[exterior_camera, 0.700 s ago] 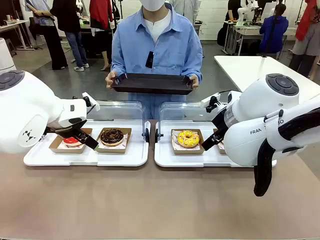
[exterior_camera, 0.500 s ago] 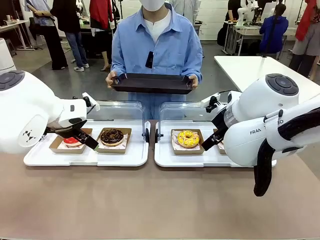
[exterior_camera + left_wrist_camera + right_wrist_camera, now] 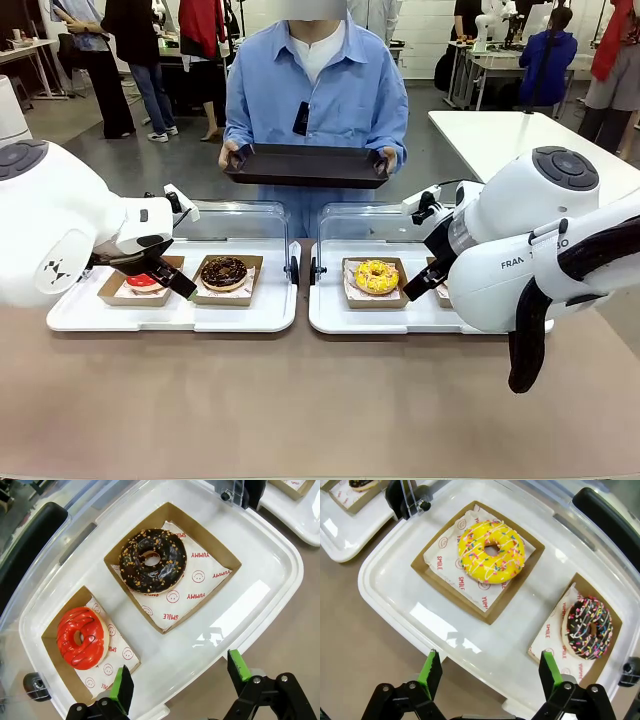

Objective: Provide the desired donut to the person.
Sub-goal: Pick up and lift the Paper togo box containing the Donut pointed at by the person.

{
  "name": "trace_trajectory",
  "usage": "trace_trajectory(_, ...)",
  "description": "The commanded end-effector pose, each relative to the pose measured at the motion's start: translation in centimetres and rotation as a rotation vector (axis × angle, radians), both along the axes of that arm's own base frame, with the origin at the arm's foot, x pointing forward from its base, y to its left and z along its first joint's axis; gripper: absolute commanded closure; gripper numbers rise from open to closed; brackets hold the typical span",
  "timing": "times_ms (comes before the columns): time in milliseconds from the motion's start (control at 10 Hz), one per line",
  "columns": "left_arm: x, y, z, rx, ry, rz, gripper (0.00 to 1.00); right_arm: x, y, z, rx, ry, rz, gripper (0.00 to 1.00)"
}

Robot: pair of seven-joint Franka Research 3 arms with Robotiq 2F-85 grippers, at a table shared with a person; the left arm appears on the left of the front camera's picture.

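Note:
The person (image 3: 315, 85) in a light-blue shirt stands at the far side, holding a black tray (image 3: 305, 165) in both hands. My left gripper (image 3: 181, 680) hovers open above the near edge of the left white tray (image 3: 260, 575). That tray carries a red-glazed donut (image 3: 81, 637) and a chocolate donut with nuts (image 3: 152, 560), each in a brown box. My right gripper (image 3: 490, 670) is open over the near edge of the right white tray (image 3: 385, 585). In it sit a yellow sprinkled donut (image 3: 491, 551) and a chocolate sprinkled donut (image 3: 589, 627). Neither gripper holds anything.
Both white trays have clear lids hinged open behind them (image 3: 235, 220). In the front view the right arm (image 3: 520, 250) covers the right tray's right end. A white table (image 3: 520, 135) stands at the back right. Bare brown tabletop (image 3: 300, 400) lies in front.
The person has shifted slightly to the right with the black tray. Both arms and all donuts stay where they were.

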State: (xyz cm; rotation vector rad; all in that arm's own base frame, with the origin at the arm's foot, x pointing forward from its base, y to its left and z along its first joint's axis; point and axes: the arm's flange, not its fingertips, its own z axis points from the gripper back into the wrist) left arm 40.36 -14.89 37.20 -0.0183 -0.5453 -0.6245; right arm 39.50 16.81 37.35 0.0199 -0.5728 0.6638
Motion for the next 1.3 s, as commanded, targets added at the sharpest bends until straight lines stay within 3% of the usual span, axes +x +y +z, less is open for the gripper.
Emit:
trace_trajectory(0, 0.0, 0.0, 0.0, 0.0, 0.0, 0.0, 0.0, 0.0, 0.0, 0.0, 0.001, 0.0, 0.0, 0.0)
trace_trajectory(800, 0.0, 0.0, 0.0, 0.0, 0.0, 0.0, 0.0, 0.0, 0.0, 0.0, 0.0, 0.0, 0.0, 0.0)
trace_trajectory(1000, -2.3, 1.3, 5.9, 0.009, 0.038, -0.055, 0.0, -2.6, 0.5, 5.1, -0.061, -0.013, -0.028, 0.0)
trace_trajectory(1200, -5.4, 2.3, 10.9, 0.018, 0.054, -0.091, 0.0, -6.2, 0.4, 9.6, -0.104, 0.06, -0.016, 0.0)
